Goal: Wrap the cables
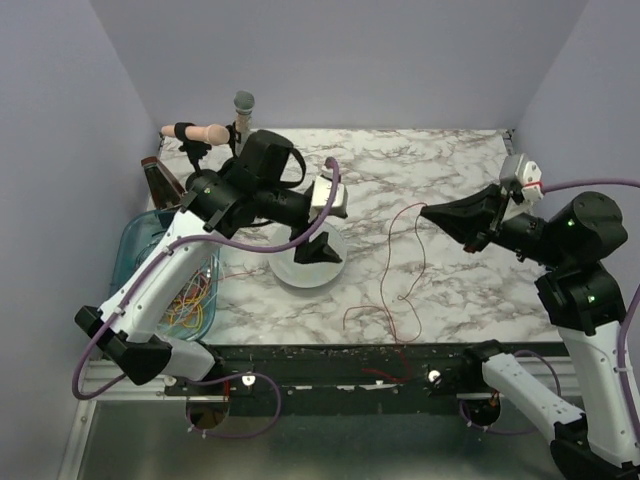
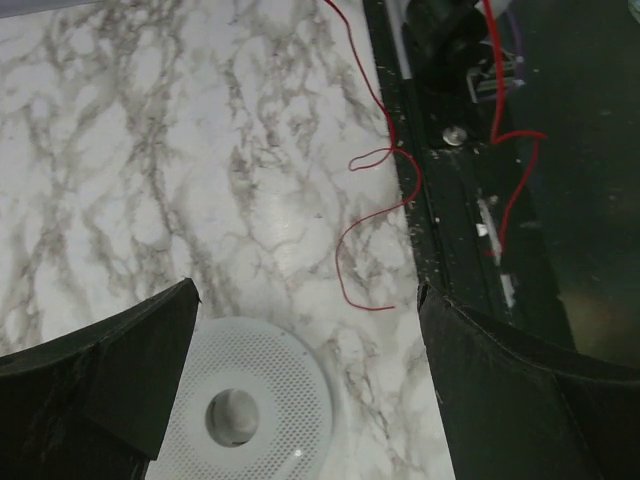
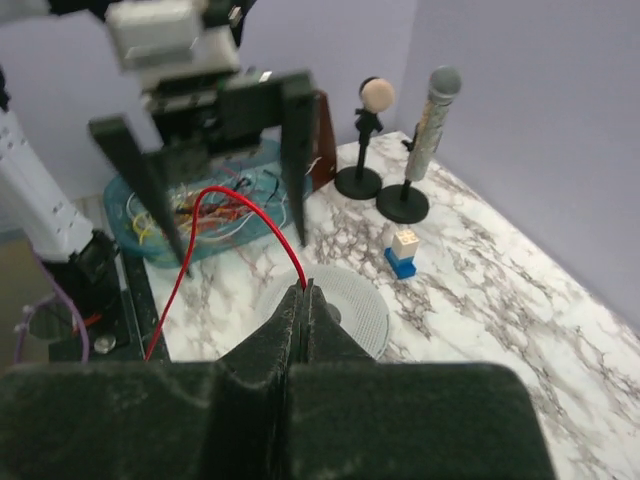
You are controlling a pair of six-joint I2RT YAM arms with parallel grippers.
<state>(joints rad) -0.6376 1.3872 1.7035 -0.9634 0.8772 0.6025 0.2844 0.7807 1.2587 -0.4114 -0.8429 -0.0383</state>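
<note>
A thin dark red cable [image 1: 400,212] hangs from my right gripper [image 1: 428,212], loops across the marble table and trails over its front edge. In the right wrist view the right gripper [image 3: 306,288] is shut on this cable [image 3: 255,212], which arcs up and left. My left gripper [image 1: 306,244] is open and empty, high above the pale round spool [image 1: 300,272]. In the left wrist view its fingers [image 2: 100,390] straddle the spool [image 2: 270,400], with the cable's loose end [image 2: 345,270] lying beyond it. More coloured cables [image 1: 188,298] lie in a bin.
A clear teal bin [image 1: 135,240] stands at the table's left edge under the left arm. A microphone on a stand [image 1: 243,105], a small figure [image 1: 195,132] and a brown block [image 1: 160,180] stand at the back left. A blue-and-white brick [image 3: 403,250] sits near the spool.
</note>
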